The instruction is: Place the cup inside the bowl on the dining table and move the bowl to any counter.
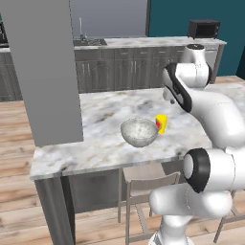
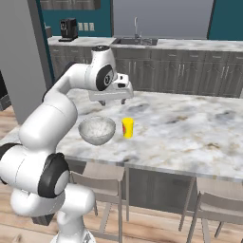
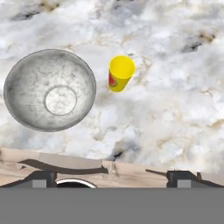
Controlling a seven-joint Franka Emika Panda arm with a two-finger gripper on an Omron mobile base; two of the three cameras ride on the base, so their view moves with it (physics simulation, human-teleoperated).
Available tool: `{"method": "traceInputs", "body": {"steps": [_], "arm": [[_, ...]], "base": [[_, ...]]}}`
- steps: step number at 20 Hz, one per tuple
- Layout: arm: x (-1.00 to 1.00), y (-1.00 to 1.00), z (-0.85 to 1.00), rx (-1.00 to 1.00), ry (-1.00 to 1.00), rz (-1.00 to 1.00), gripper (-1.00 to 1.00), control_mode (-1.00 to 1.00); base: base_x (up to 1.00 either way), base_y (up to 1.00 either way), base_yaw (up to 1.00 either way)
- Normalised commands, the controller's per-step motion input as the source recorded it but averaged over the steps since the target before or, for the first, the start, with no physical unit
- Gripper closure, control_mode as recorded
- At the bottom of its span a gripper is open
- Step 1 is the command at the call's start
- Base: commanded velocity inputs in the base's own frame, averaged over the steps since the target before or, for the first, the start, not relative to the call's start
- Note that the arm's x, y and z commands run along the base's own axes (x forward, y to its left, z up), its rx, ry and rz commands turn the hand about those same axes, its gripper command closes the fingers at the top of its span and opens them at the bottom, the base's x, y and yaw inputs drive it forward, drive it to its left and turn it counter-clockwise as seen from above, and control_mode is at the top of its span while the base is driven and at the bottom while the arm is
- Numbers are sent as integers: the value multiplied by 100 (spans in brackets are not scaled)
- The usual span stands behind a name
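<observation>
Two dark fingertips (image 3: 43,178) stand wide apart in the hand view, the gripper (image 3: 111,179) holding nothing above the dining table (image 3: 175,65). That view looks down into the bowl (image 3: 50,89), with the cup (image 3: 120,73) upright just beside it. From the right base view, the arm bends forward, hand (image 2: 111,92) hovering high above and just short of the bowl (image 2: 97,130) and cup (image 2: 127,127).
</observation>
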Motion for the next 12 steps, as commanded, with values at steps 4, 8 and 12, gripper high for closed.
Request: {"method": "traceInputs", "body": {"steps": [4,8,12], "arm": [[36,-4,0,0,0,0,-100,-100],[38,-2,0,0,0,0,-100,-100],[36,-2,0,0,0,0,-100,-100]], "base": [[0,0,0],[0,0,0],[0,0,0]]}}
